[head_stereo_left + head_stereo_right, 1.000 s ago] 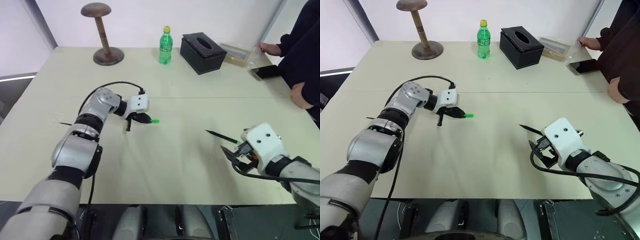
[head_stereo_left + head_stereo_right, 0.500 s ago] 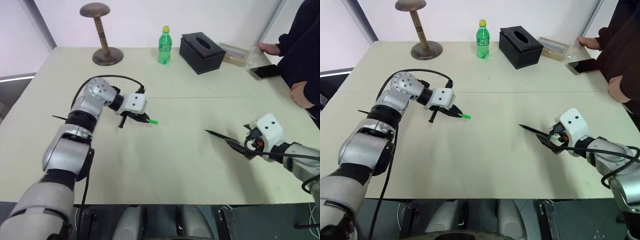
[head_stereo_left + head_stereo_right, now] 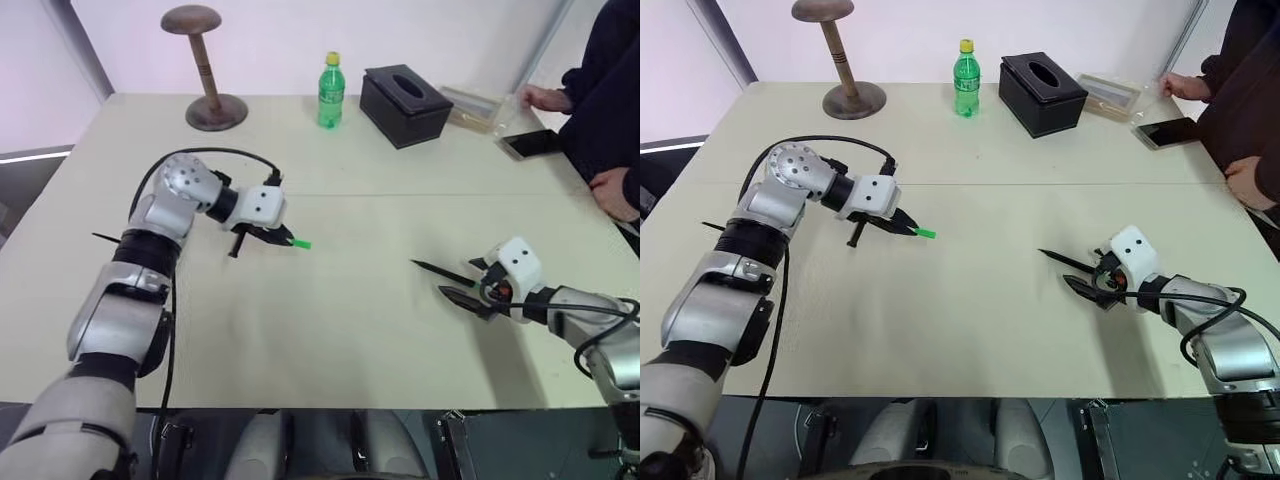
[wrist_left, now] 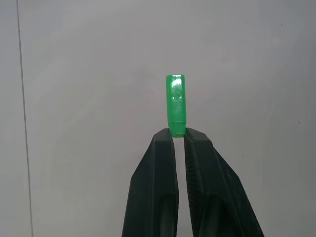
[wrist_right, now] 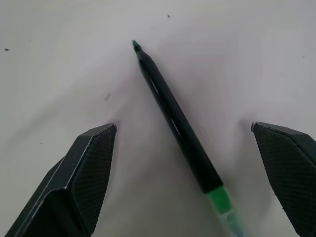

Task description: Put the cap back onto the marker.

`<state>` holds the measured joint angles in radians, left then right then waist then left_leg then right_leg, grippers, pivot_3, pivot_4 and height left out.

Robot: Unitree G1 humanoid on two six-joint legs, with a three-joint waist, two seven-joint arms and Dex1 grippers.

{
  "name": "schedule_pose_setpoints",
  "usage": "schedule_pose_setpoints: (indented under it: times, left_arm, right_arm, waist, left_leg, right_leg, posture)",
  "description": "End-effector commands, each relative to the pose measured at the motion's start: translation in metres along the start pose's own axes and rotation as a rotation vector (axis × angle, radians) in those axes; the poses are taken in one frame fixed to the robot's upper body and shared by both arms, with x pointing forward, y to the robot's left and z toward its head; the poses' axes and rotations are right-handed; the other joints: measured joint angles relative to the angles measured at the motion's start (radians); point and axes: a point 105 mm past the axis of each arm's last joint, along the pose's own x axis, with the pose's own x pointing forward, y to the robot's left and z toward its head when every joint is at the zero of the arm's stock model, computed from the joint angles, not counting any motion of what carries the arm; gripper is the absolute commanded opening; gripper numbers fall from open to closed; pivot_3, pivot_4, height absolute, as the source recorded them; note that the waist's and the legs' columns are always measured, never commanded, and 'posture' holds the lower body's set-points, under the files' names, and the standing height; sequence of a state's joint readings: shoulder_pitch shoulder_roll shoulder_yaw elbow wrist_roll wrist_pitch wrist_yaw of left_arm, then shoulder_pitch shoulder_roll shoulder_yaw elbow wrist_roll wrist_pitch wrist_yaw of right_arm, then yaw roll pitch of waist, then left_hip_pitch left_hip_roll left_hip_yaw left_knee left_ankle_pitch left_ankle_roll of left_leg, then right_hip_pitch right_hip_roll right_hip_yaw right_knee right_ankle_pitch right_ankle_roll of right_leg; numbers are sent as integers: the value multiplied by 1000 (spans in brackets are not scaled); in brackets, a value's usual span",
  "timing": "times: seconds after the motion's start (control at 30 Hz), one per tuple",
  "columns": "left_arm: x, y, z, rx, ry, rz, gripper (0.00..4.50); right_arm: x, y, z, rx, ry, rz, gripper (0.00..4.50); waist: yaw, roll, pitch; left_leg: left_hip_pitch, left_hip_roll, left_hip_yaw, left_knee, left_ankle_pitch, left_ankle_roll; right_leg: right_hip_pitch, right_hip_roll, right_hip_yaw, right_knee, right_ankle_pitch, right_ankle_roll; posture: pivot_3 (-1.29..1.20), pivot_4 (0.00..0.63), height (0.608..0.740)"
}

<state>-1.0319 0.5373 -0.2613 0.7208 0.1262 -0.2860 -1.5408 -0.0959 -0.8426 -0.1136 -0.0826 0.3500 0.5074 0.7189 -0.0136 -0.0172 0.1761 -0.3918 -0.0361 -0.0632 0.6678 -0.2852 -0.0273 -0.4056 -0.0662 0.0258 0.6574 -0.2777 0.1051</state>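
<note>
Writing: the green bottle [image 3: 331, 92] has a label but it's too small to read; no legible text on the black tissue box [image 3: 405, 105] either.

L arm: elbow bent, forearm reaching in from the desk's [image 3: 350, 340] left edge, wrist turned twd the right edge, black cable [image 3: 215, 155] looping over it. L gripper [image 3: 285, 238] is tilted about halfway down, low over the desk left of centre. Its fingers [image 4: 158, 168] are pinched together on one end of the green cap [image 4: 176, 104]; the rest of the cap sticks out past the tips, pointing twd the right edge. The cap is clear of the desk.

R arm: forearm low, coming in from the near right corner, R gripper [image 3: 468, 296] pointing left along the desk. Fingers [image 5: 84, 168] wide apart, one each side of the marker [image 5: 177, 126], neither touching it. Marker lies flat on the desk, right of centre and nearer the near edge, uncapped; green nib end faces away from the gripper, green band end sits closest to the wrist.

Along the far edge: wooden stand [image 3: 205, 70] by the left corner, bottle mid, tissue box beside it, clear tray [image 3: 470, 105] and phone [image 3: 530, 143] twd the right corner. A person's hands [image 3: 540, 97] rest at the right edge.
</note>
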Motion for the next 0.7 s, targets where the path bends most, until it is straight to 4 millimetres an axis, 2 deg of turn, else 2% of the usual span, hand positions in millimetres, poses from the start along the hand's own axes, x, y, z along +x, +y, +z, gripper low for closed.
schedule_pose_setpoints:
  times: [0.03, 0.3, 0.4, 0.43, 0.63, 0.7]
  left_arm:
    - [-8, 4, 9, 25, -18, 34, 46]
    - [-15, -1, 17, 28, -34, 40, 46]
    - [-17, -1, 20, 31, -37, 46, 0]
    - [-17, -1, 20, 31, -38, 47, 0]
    - [-16, -1, 23, 31, -44, 49, 0]
    - [-16, -1, 23, 26, -49, 46, 0]
  right_arm:
    - [0, -4, 5, -22, -24, 6, 4500]
    - [5, -7, -7, -9, 0, 23, 4500]
    - [6, -7, -10, -2, 3, 29, 3637]
    - [7, -7, -11, -2, 4, 31, 3211]
    - [7, -7, -12, 0, 8, 33, 65]
    - [7, -7, -12, -2, 8, 31, 25]
  waist:
    - [0, 0, 0]
    - [-1, 0, 0]
    - [-1, 0, 0]
    - [-1, 0, 0]
    - [0, 0, 0]
    - [0, 0, 0]
  left_leg:
    - [0, 0, 0, 0, 0, 0]
    - [0, 0, 0, 0, 0, 0]
    - [1, 0, 0, 0, 0, 0]
    - [1, 0, 0, 1, 0, 0]
    - [1, 0, 0, 2, 0, 0]
    - [1, 0, 0, 2, 0, 0]
  right_leg:
    - [0, 0, 0, 0, 0, 0]
    - [0, 0, 0, 1, 0, 0]
    - [1, 0, 0, 1, 0, 0]
    - [1, 0, 0, 1, 0, 0]
    - [1, 0, 0, 2, 0, 0]
    - [1, 0, 0, 3, 0, 0]
  posture:
    - [0, 150, 740]
    - [0, 150, 740]
    - [0, 150, 740]
    - [0, 150, 740]
    - [0, 150, 740]
    - [0, 150, 740]
